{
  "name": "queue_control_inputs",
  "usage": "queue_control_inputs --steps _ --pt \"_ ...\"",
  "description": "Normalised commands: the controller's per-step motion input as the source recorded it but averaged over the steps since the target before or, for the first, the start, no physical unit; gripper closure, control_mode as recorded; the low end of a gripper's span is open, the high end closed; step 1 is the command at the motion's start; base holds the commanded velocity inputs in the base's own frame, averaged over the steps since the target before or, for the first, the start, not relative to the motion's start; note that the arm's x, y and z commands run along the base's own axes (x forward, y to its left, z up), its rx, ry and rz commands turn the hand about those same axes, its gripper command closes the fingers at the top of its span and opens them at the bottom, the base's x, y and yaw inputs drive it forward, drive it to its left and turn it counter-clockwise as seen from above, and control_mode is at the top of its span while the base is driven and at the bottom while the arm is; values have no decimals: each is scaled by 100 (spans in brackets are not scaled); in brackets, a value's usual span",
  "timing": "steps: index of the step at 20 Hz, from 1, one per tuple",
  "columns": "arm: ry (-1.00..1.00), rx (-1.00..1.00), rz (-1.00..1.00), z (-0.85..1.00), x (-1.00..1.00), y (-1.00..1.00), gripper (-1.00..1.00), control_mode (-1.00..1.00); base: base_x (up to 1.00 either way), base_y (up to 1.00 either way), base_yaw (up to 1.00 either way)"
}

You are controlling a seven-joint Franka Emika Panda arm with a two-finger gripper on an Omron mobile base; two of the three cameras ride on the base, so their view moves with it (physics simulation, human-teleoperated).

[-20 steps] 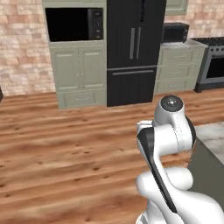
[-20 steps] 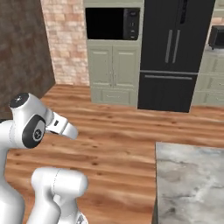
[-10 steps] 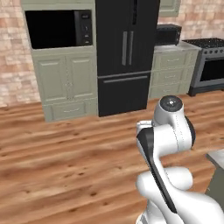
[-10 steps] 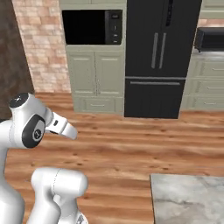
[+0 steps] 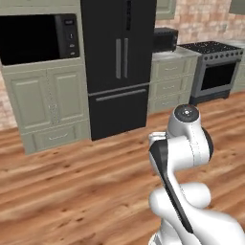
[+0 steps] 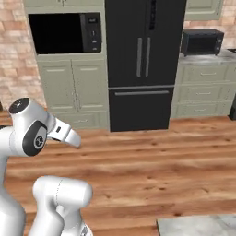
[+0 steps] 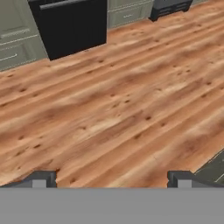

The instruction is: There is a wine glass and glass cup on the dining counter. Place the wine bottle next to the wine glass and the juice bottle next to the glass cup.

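1. Floor [image 5: 72, 191] of wood planks is your biggest open stretch: it runs bare from the robot's base to the foot of the cabinets, and the hand view looks down on the same planks.
2. Black refrigerator [image 6: 145, 64] stands closed at the far wall, its two upper doors meeting at a pair of vertical handles above a lower drawer; you can't see what it holds.
3. Pale green cabinets [image 5: 48, 110] flank it on the left, doors shut, with a built-in microwave [image 5: 38, 38] set above them.
4. To the right of the fridge, you have a grey range [image 5: 215, 72] with a dark oven door, set past a run of green drawers [image 5: 168, 86].
5. On the worktop above those drawers sits a small black toaster oven [image 6: 202, 42], door closed.
6. A corner of the dining counter [image 6: 198, 226], grey-veined marble, cuts into the lower edge of the right base view, its near edge bordering the floor; you can't see the bottles or glasses.
7. Your gripper [image 7: 113, 180] hangs over the floor with its two dark fingertips [image 7: 40, 178] spread wide and nothing between them.
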Motion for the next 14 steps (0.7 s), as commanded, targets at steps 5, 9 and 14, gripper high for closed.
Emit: queue_control_inputs --steps 5,9,14 --pt "0 0 0 0 0 0 -100 100 73 7 -32" --pt "0 0 0 0 0 0 -100 100 70 5 -34" --pt "0 0 0 0 0 0 -100 100 69 5 -35"
